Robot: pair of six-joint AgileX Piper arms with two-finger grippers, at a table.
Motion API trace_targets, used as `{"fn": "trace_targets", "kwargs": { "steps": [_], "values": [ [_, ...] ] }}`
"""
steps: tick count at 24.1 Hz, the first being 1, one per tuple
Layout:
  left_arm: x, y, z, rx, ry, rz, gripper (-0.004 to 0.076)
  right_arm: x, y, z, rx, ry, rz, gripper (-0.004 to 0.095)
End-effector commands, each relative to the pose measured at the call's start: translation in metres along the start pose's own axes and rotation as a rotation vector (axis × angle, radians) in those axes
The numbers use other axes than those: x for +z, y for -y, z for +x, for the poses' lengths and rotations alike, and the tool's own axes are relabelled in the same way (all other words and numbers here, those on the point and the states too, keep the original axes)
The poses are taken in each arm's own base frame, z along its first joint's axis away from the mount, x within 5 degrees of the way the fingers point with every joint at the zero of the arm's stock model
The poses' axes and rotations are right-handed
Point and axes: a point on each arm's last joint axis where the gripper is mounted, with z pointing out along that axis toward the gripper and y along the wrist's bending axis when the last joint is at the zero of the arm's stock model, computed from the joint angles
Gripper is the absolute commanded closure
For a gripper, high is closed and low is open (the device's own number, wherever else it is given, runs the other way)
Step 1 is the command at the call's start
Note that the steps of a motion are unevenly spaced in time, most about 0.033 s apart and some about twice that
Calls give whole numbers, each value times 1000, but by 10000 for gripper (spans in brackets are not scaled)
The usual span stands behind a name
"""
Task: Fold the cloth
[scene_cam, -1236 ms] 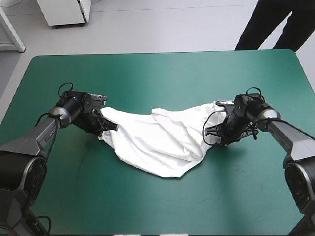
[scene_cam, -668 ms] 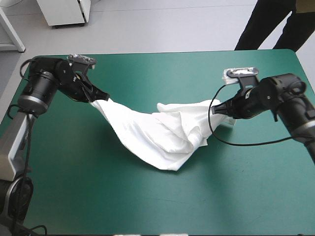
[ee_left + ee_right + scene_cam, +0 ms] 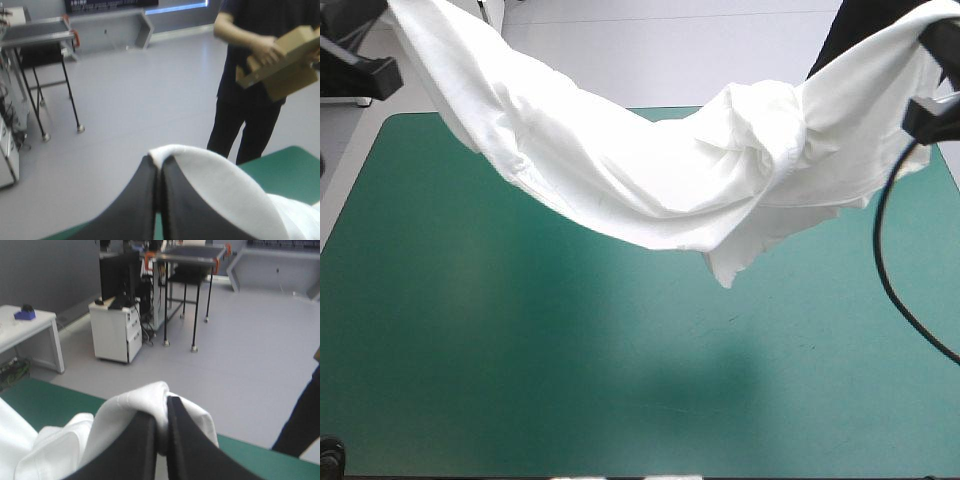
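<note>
The white T-shirt (image 3: 650, 165) hangs in the air above the teal-green table (image 3: 520, 350), stretched between both raised arms and sagging in the middle, a loose corner (image 3: 728, 270) dangling lowest. Its left end runs up to the high view's top left corner, its right end to the top right. My left gripper (image 3: 159, 165) is shut on the T-shirt (image 3: 220, 185), white cloth draped over its black fingers. Likewise my right gripper (image 3: 161, 415) is shut on the T-shirt (image 3: 125, 415), with a fold pinched between the fingers. Both wrist views look level into the room.
The T-shirt casts a faint shadow (image 3: 720, 370) on the table cover below it. The right arm's cable (image 3: 890, 260) hangs down over the table's right side.
Both arms have risen and moved apart, lifting the T-shirt fully off the table. Earlier it lay crumpled, then trailed on the cover between the grippers.
</note>
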Motion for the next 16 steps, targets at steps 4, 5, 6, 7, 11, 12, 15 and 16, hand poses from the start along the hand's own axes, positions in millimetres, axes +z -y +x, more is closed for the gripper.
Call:
{"fn": "trace_targets", "kwargs": {
  "steps": [4, 5, 6, 7, 11, 12, 15, 16],
  "values": [
    [-69, 22, -26, 26, 208, 85, 746, -56, -10, -19, -7, 174, -70, 922],
    [-72, 23, -25, 27, 203, 91, 746, -59, -12, -20, 4, 179, -86, 922],
    [-72, 24, -25, 26, 201, 91, 746, -59, -13, -19, 6, 177, -95, 922],
    [-73, 24, -25, 27, 202, 91, 746, -60, -14, -19, 21, 177, -104, 922],
    [-62, 18, -16, 17, 123, 47, 746, -60, -16, -7, 74, 110, -133, 919],
    [-57, 17, -11, 7, 84, 50, 746, -62, -16, -1, 77, 88, -132, 919],
    [-43, 20, 15, -50, -61, 104, 746, -57, -17, 21, 126, -13, -132, 919],
    [-35, 20, 28, -70, -125, 114, 746, -58, -18, 27, 141, -36, -137, 919]
  ]
}}
